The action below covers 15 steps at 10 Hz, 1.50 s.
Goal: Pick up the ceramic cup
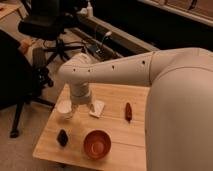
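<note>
Tool (pixel 79 106) is up well above the table (pixel 117 147) — cup (pixel 64 108) sits right beside it, white block (pixel 97 108) on its other side. Can't tell if it's gripping anything.

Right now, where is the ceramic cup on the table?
In the camera view, the ceramic cup stands near the left edge of the wooden table, just left of the gripper, with a small dark object nearer the camera.

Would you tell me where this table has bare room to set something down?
The table is bare between the white block and the reddish object, and right of the orange bowl. Crowded around the ceramic cup and adjacent gripper.
</note>
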Motion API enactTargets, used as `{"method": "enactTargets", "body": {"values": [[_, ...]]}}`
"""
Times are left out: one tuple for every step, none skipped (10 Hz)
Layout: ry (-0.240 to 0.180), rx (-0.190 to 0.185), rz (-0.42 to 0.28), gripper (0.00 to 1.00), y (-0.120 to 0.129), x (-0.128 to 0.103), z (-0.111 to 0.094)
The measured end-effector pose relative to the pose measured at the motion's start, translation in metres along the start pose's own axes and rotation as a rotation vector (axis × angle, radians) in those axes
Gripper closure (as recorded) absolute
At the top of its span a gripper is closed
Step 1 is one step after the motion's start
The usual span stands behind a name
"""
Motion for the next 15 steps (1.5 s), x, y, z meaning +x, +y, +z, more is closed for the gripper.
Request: {"method": "enactTargets", "body": {"values": [[0.000, 0.000, 0.000, 0.35, 0.0000, 0.0000, 0.0000], [0.000, 0.000, 0.000, 0.35, 0.0000, 0.0000, 0.0000], [0.000, 0.000, 0.000, 0.35, 0.0000, 0.0000, 0.0000], [0.000, 0.000, 0.000, 0.35, 0.0000, 0.0000, 0.0000], [0.000, 0.000, 0.000, 0.35, 0.0000, 0.0000, 0.0000], [0.000, 0.000, 0.000, 0.35, 0.0000, 0.0000, 0.0000], [0.000, 0.000, 0.000, 0.35, 0.0000, 0.0000, 0.0000], [0.000, 0.000, 0.000, 0.35, 0.0000, 0.0000, 0.0000], [0.000, 0.000, 0.000, 0.35, 0.0000, 0.0000, 0.0000], [0.000, 0.000, 0.000, 0.35, 0.0000, 0.0000, 0.0001], [0.000, 0.000, 0.000, 0.35, 0.0000, 0.0000, 0.0001], [0.000, 0.000, 0.000, 0.35, 0.0000, 0.0000, 0.0001], [0.000, -0.001, 0.000, 0.35, 0.0002, 0.0000, -0.0001], [-0.004, -0.001, -0.001, 0.35, 0.0003, -0.0012, -0.0013], [-0.026, -0.002, -0.020, 0.35, 0.0019, -0.0060, -0.0079]]}}
